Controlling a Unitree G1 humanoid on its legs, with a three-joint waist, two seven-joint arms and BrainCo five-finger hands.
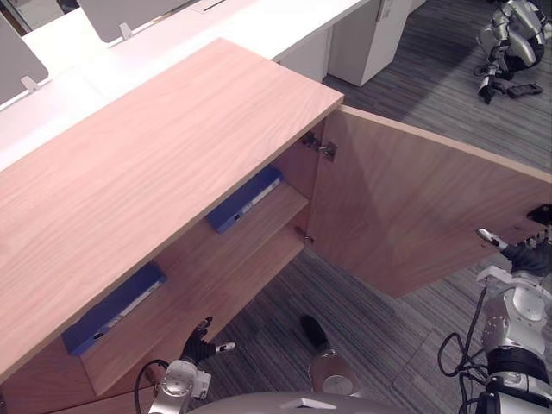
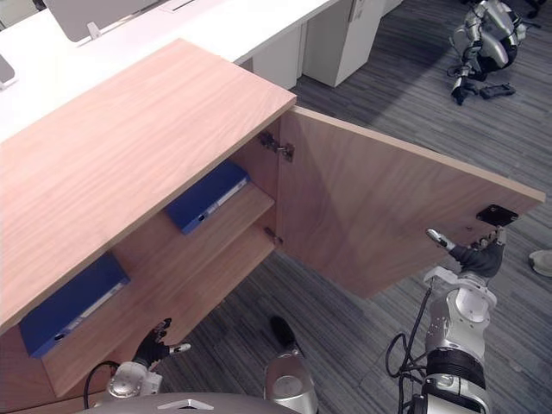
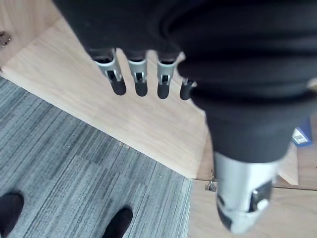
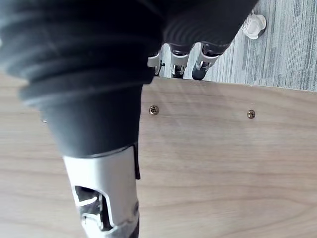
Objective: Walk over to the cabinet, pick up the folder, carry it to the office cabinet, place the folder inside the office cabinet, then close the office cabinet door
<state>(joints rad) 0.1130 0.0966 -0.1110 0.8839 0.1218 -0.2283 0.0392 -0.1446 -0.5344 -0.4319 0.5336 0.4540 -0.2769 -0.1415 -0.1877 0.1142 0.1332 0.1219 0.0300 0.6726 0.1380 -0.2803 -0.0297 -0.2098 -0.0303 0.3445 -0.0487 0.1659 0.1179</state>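
Door swing geometry: light wooden cabinet door [image 2: 379, 207] stands wide open, hinges toward robot's left, free edge at right hand [image 2: 477, 257] — fingers extended against it, clasping nothing. Idle left hand [image 2: 153, 345] slack, empty, low. Flat blue folder [image 2: 205, 197] lies on inside shelf [image 2: 257, 203], another blue folder [image 2: 73, 297] alongside.

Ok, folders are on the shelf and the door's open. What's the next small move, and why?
Probably push the door toward the cabinet with the right hand. The right hand is already at the door's free edge and the door stands wide open. A blue folder and a second folder lie on the shelf inside, and the left hand is open and empty.
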